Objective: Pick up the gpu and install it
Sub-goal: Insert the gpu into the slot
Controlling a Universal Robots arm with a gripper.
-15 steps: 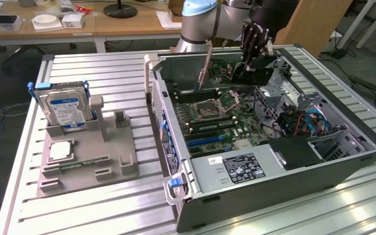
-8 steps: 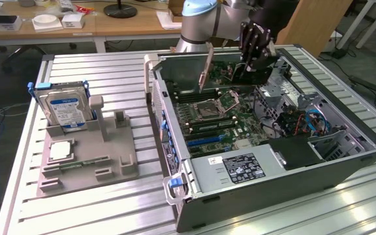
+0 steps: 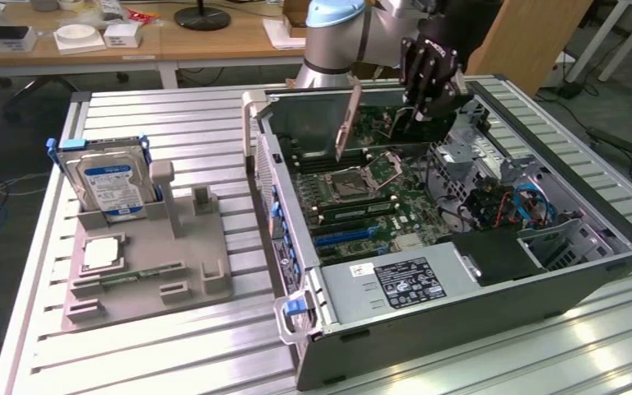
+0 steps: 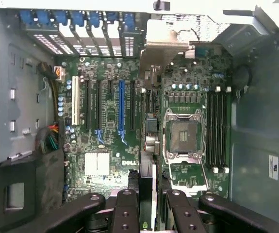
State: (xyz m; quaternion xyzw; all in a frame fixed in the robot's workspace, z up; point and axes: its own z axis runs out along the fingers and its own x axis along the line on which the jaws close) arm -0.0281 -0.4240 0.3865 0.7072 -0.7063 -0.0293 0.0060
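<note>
Wrist view: gripper point(image 4: 148, 196) partly closed, clamping gpu point(image 4: 148, 167) edge-on above motherboard point(image 4: 105, 121) slots, inside open case point(image 4: 255, 121). Hard drive point(image 3: 108, 185) stands in tray point(image 3: 141, 276).

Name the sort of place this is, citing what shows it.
Probably a robotics lab or workshop: a robot arm over an open computer case, a grey fixture holding a hard drive, cluttered desks behind.

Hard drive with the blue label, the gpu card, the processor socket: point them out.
Silver hard drive with blue label point(image 3: 113, 185), exterior view, label face.
Thin dark gpu card with silver bracket point(image 4: 166, 51), wrist view, bracket.
Square metal-framed processor socket point(image 4: 182, 136), wrist view, centre.
</note>
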